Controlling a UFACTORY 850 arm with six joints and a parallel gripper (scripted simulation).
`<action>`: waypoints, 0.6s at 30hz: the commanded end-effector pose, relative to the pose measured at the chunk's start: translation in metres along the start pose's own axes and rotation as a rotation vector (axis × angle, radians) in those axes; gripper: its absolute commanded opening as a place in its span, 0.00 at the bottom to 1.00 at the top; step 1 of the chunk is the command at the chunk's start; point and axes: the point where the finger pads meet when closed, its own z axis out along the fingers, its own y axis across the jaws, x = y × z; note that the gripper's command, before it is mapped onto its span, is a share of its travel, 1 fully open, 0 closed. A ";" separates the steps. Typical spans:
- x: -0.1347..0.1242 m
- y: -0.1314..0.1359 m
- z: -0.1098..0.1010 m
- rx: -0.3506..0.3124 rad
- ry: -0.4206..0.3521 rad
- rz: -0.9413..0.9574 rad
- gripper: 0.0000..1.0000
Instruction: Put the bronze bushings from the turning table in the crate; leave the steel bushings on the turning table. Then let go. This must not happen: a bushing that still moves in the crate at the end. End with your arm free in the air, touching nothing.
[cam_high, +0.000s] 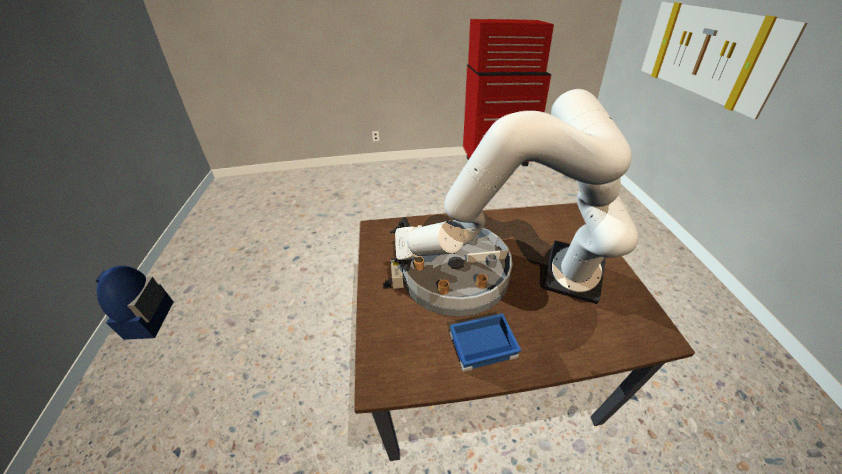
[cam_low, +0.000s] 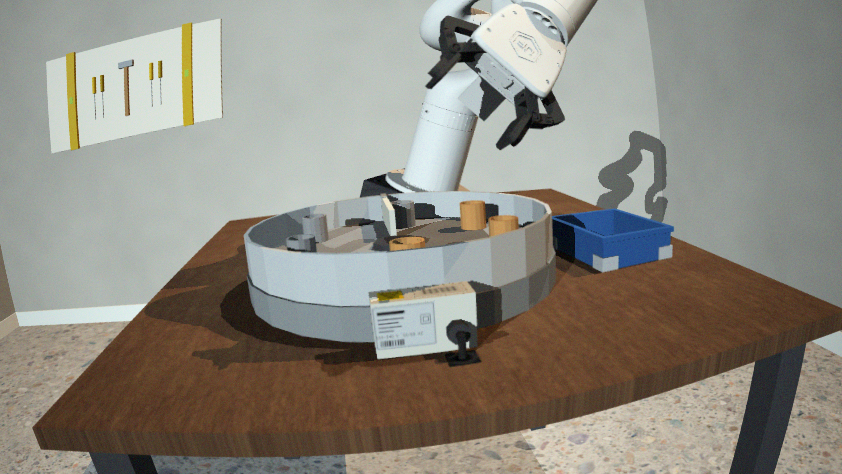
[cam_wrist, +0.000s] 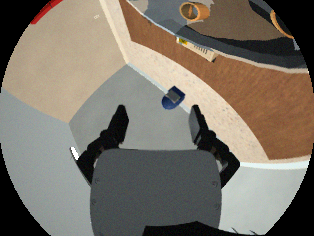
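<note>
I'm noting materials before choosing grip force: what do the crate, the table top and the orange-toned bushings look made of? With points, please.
Crate (cam_high: 484, 341) (cam_low: 636, 250): probably matte plastic, from its even blue colour and moulded-looking rim.
Table top (cam_high: 406, 376) (cam_low: 589, 329): wood or wood laminate, satin, with brown grain streaks.
Bronze bushings (cam_high: 443, 287) (cam_low: 472, 215) (cam_wrist: 194, 12): likely bronze by their orange-brown colour, though their dull finish leaves painted plastic possible.
</note>
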 end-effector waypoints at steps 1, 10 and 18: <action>0.035 -0.020 0.003 -0.098 0.046 -0.002 1.00; 0.095 -0.039 -0.006 -0.229 0.132 0.007 1.00; 0.150 -0.049 -0.025 -0.350 0.212 0.024 1.00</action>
